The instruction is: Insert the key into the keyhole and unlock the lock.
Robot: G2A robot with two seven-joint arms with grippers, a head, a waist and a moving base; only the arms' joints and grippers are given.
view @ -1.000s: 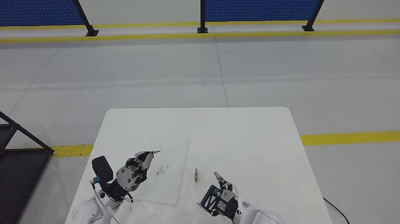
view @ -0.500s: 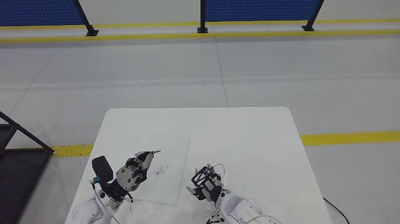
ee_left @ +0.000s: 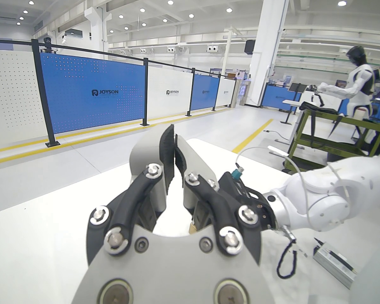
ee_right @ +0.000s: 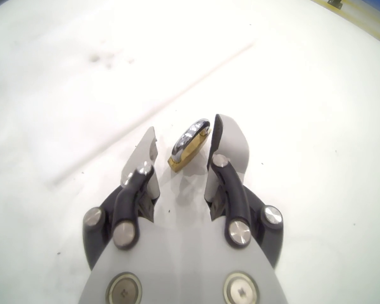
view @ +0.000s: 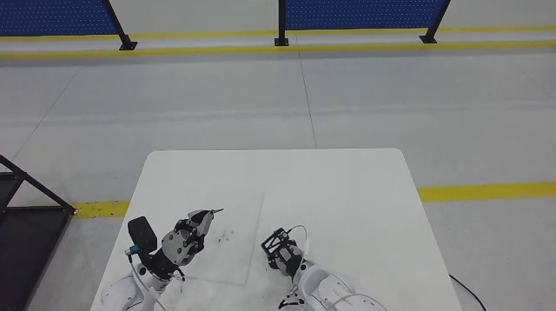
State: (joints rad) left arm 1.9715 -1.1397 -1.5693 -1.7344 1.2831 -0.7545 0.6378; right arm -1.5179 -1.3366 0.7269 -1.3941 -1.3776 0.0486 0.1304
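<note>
The small metal padlock [ee_right: 190, 155] has a brass-yellow body and silver shackle. The flat tabletop [ee_right: 82, 64] is plain white.

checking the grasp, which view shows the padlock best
Right wrist view: the padlock sits in plain sight between the fingers of the open right gripper. In the top view that gripper covers it; the left wrist view gives at most a brass glimpse.

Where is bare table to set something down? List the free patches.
Free: the whole far half of the table, beyond both tools, and the strip between the right tool and the table's right edge. Crowded: the near edge, where the left tool holds the key and the right tool straddles the lock.
</note>
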